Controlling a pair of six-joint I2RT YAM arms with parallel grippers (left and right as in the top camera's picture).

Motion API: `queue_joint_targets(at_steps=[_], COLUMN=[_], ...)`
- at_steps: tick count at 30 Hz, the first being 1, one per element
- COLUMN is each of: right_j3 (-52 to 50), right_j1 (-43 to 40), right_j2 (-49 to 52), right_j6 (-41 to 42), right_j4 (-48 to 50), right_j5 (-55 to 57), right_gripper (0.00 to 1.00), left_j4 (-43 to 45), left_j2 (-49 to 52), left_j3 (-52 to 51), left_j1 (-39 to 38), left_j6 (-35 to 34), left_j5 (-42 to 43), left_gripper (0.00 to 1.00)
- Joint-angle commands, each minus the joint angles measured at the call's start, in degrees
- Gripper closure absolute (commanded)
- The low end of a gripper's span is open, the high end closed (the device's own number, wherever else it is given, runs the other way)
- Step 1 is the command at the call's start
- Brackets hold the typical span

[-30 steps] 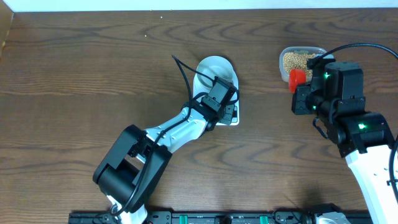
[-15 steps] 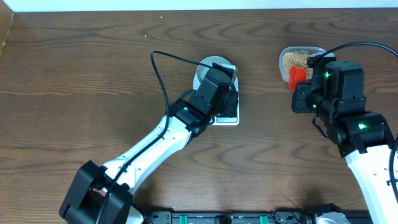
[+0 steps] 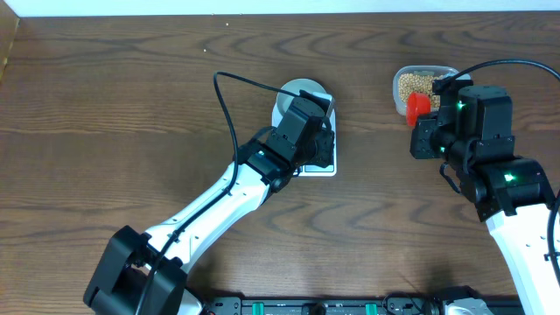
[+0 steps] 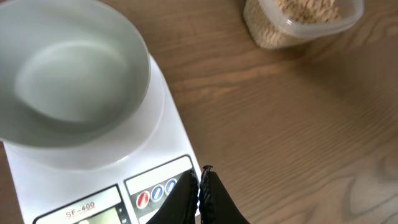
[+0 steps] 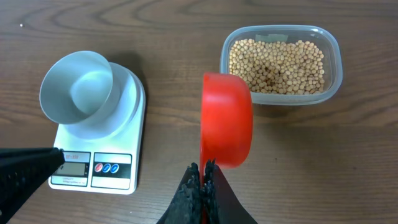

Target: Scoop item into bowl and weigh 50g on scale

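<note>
The pale bowl (image 3: 300,90) sits empty on the white scale (image 3: 324,166) at mid table; both show in the left wrist view, bowl (image 4: 68,74) and scale (image 4: 158,134), and in the right wrist view, bowl (image 5: 78,87) and scale (image 5: 127,134). My left gripper (image 4: 200,177) is shut and empty, its tips over the scale's button panel beside the blue buttons. My right gripper (image 5: 203,171) is shut on the handle of a red scoop (image 5: 227,119), held above the table between the scale and the tub of beans (image 5: 277,62). The scoop also shows in the overhead view (image 3: 418,108).
The clear plastic tub (image 3: 401,83) holding the beans stands at the back right; it also shows in the left wrist view (image 4: 298,22). Dark wood table all around. The left arm stretches diagonally from the front left to the scale.
From one second ago the left arm lifted its gripper up from the scale's button end; in the last half second it barely moved. The right arm with the scoop stayed still.
</note>
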Motion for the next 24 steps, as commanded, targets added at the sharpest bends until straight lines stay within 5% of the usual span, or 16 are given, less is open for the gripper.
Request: queue_joint_targets(at_steps=[1,24], right_j3=[1.0,1.0], right_j1=[-0.4,-0.4], right_j2=[0.0,0.0], right_j6=[0.5,0.5], right_j4=[0.2,-0.7], right_j5=[0.2,0.2], right_gripper=[0.99,0.99], left_j4=[-1.2,-4.7], left_j2=[2.3,13.6], left_j3=[0.9,0.2], left_j1=[0.2,0.3], left_j6=[1.4,4.9], left_j5=[-0.3,-5.6], left_gripper=[0.92,0.93])
